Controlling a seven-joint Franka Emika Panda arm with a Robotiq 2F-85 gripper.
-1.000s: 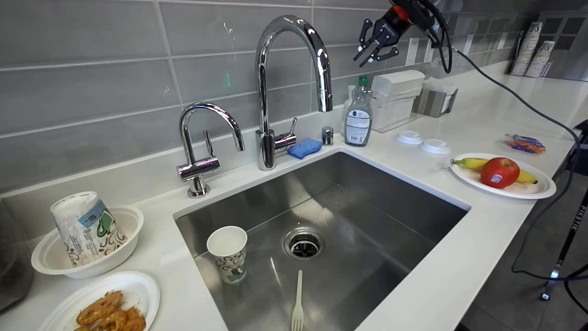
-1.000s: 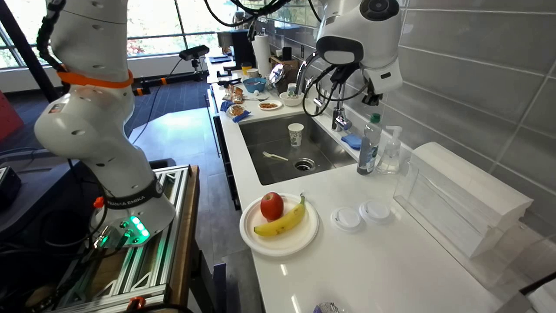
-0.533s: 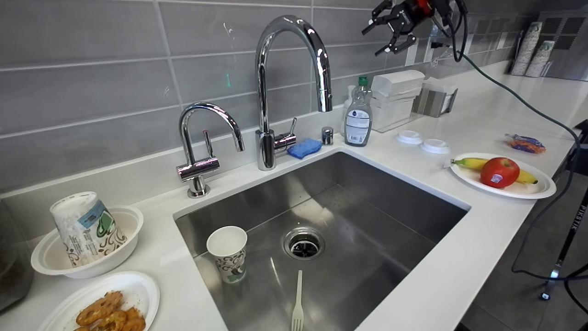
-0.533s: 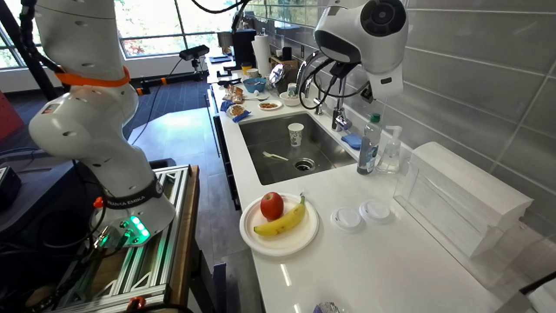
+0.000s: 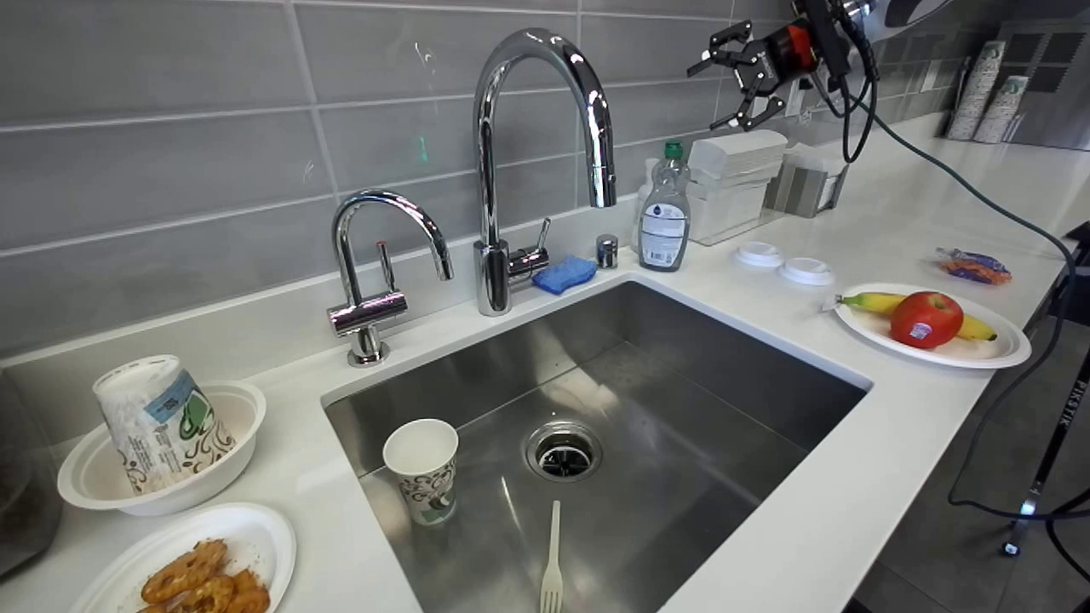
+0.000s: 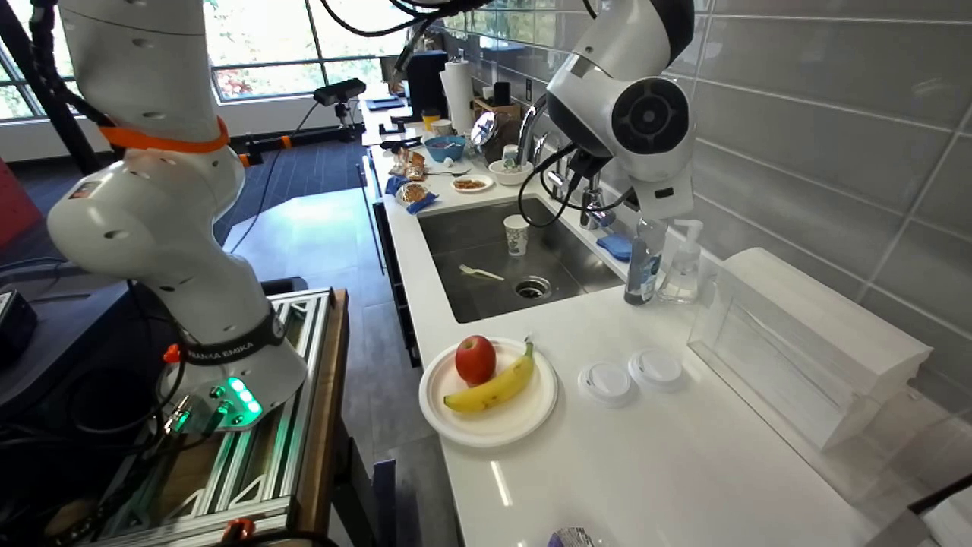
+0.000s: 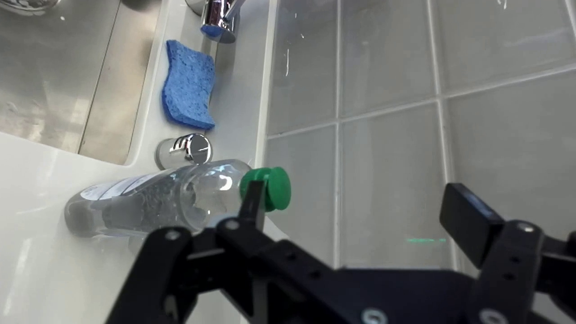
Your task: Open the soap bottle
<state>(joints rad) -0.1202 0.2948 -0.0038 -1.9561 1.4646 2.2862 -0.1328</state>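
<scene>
Nearest in the wrist view, the gripper [image 7: 362,213] stands spread wide, with nothing held between its fingers [image 7: 470,220]. Just past one finger is the green cap [image 7: 279,189] of the soap bottle [image 7: 168,198]. The finger overlaps the cap in the wrist view, but in an exterior view the gripper [image 5: 710,96] hangs apart from it, higher and off to one side, so they do not appear to touch.

The soap bottle stands upright on the counter [image 5: 860,477], just beside a corner of the sink [image 5: 741,366], its cap in place. Whether the tip of the cap is up or down cannot be told. The task therefore looks barely started: the gripper is near the cap, while lining up, closing on it and pulling or twisting it open are all left. Nothing seems to brace the bottle, so it may tip or turn along with the cap.

Close behind it is a pump bottle [image 6: 681,273], which could crowd one finger. Farther along the sink's back edge come a round metal knob [image 7: 184,150] and a blue sponge [image 7: 188,85], then the tall faucet [image 5: 488,170]. Behind everything rises the grey tile wall [image 7: 391,54].
</scene>
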